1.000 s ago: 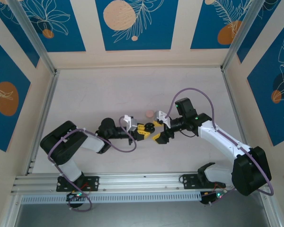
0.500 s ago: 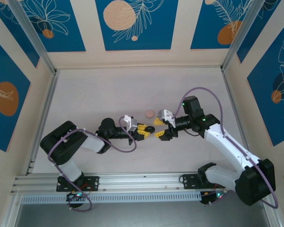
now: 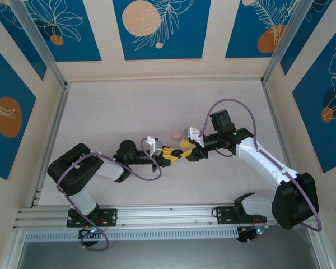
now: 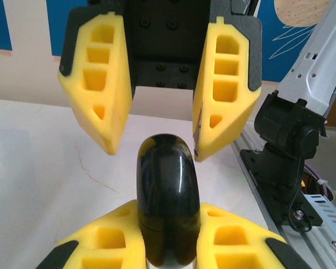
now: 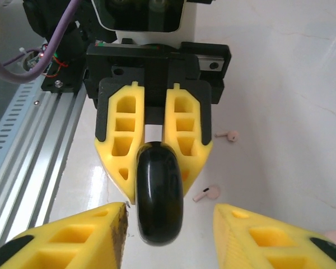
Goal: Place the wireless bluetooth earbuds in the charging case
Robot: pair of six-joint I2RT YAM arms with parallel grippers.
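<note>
Black charging case (image 4: 168, 196) clamped edge-up in left gripper (image 5: 159, 182), straddled by partly open right gripper (image 4: 154, 147). Could twist loose onto worktop (image 4: 39, 179) under off-centre squeeze.

Bright, even, diffuse light, apparently from overhead; shadows on the white table (image 3: 112, 112) are faint and soft. The glossy black case (image 4: 168, 196) carries long highlights in both wrist views. Nearest yellow fingers (image 5: 73, 235) look slightly soft; the overhead view is sharp throughout.

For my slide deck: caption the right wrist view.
Left pincer grips a black case; two pink earbuds lie on the table nearby.
</note>
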